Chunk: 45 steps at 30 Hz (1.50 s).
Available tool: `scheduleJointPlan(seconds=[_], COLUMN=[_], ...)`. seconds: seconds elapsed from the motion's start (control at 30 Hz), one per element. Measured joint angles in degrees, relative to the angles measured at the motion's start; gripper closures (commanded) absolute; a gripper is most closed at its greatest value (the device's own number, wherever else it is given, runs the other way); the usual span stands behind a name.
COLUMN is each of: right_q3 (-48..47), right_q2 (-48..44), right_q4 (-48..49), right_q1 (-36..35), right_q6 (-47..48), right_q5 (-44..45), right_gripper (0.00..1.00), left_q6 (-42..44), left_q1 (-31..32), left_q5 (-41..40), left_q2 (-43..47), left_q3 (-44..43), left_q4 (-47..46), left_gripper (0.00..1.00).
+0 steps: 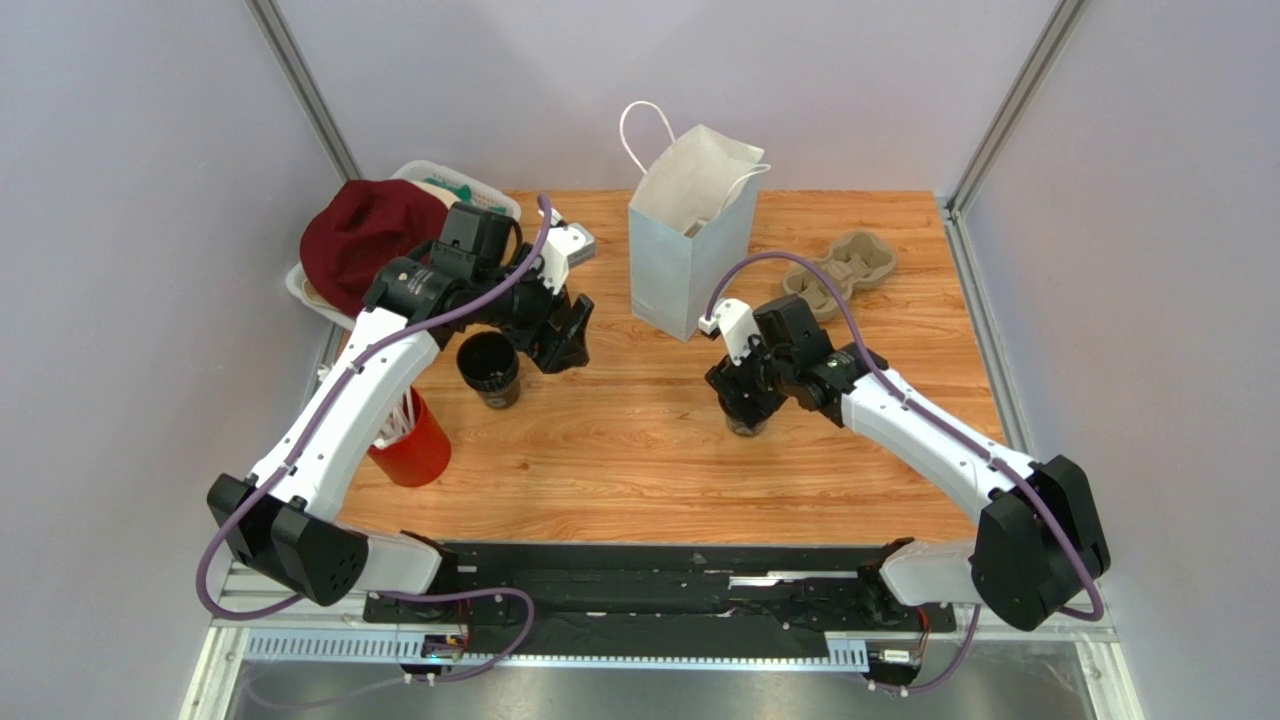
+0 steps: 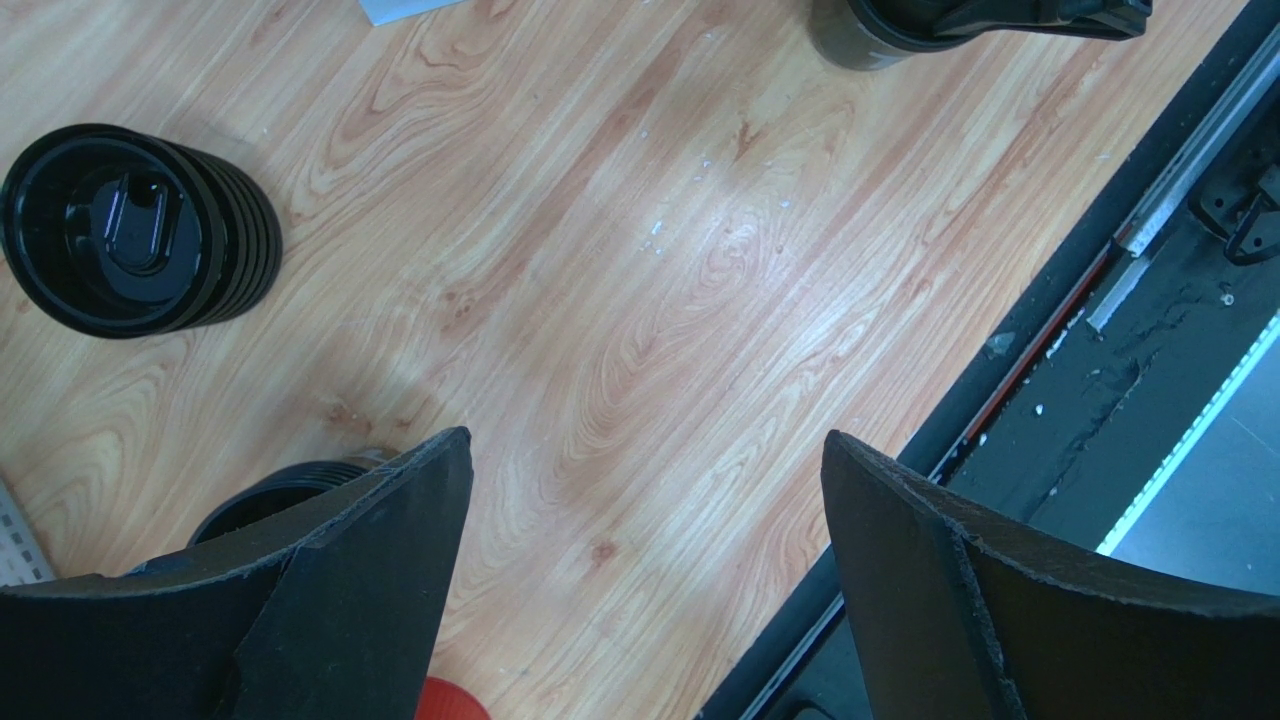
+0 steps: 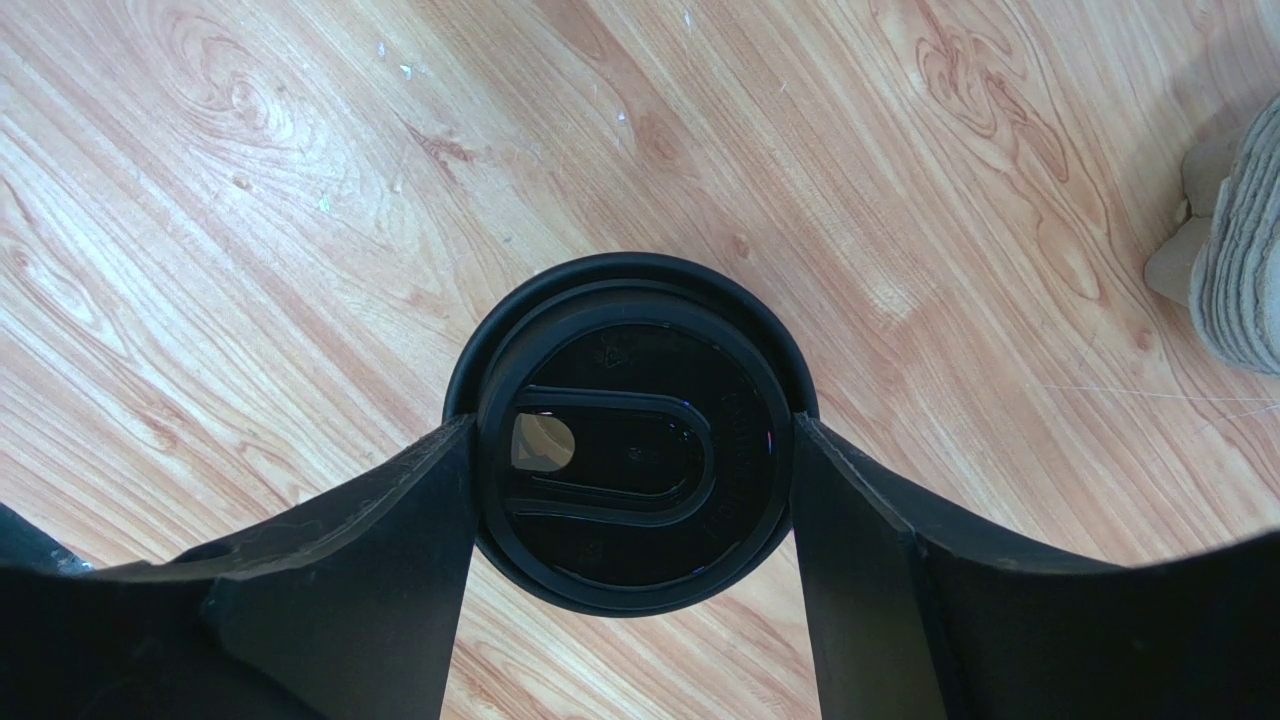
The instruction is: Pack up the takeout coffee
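The takeout coffee [image 3: 631, 450], a small dark cup with a black sip lid, stands on the wooden table. My right gripper [image 3: 634, 428] is shut on it, one finger pressing each side of the lid. In the top view that gripper [image 1: 741, 408] is in front of the pale-blue paper bag [image 1: 691, 225], which stands open and upright. A second dark cup [image 1: 492, 371] without a lid stands left of centre. My left gripper [image 1: 568, 338] is just right of it, open and empty. In the left wrist view [image 2: 646, 450] only bare wood lies between the fingers.
A stack of black lids [image 2: 135, 228] sits on the table ahead of the left gripper. A red cup of straws [image 1: 413, 443] stands at the left edge. A tan pulp tray [image 1: 842, 275] is right of the bag. A maroon hat [image 1: 368, 233] lies at the back left.
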<state>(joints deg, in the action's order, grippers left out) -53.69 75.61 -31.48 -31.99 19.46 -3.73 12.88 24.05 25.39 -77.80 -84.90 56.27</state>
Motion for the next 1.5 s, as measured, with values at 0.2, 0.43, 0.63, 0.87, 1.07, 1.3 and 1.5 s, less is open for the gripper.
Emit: scheduleJointPlan(seconds=[0.2,0.43,0.63,0.87,1.07,1.3,1.5], right_q3=[0.0,0.4,0.4,0.6,3.0,4.2,4.2], right_q2=[-0.1,-1.8,-2.8,-3.0,-3.4,-4.3,-5.9], right_q4=[0.1,0.0,0.0,0.0,1.9,3.5,3.6], right_q1=[0.5,1.0,1.1,1.2,0.7,-0.6,-0.6], right_q6=[0.0,0.0,0.0,0.1,0.7,2.1,2.1], right_q5=[-0.5,-0.6,-0.9,-0.8,0.4,2.3,2.8], right_gripper=[0.08,0.05,0.04,0.04,0.02,0.02,0.01], left_q6=[-0.1,-0.2,-0.2,-0.2,-0.2,-0.2,-0.2], left_q1=[0.0,0.0,0.0,0.0,0.0,0.0,0.2], left_q5=[0.0,0.0,0.0,0.0,0.1,0.4,0.4], left_q2=[0.0,0.0,0.0,0.0,-0.1,-0.9,-1.1], left_q3=[0.0,0.0,0.0,0.0,0.0,0.0,0.0], left_q4=[0.0,0.0,0.0,0.0,0.0,0.0,0.0], left_gripper=[0.06,0.06,0.06,0.06,0.06,0.06,0.06])
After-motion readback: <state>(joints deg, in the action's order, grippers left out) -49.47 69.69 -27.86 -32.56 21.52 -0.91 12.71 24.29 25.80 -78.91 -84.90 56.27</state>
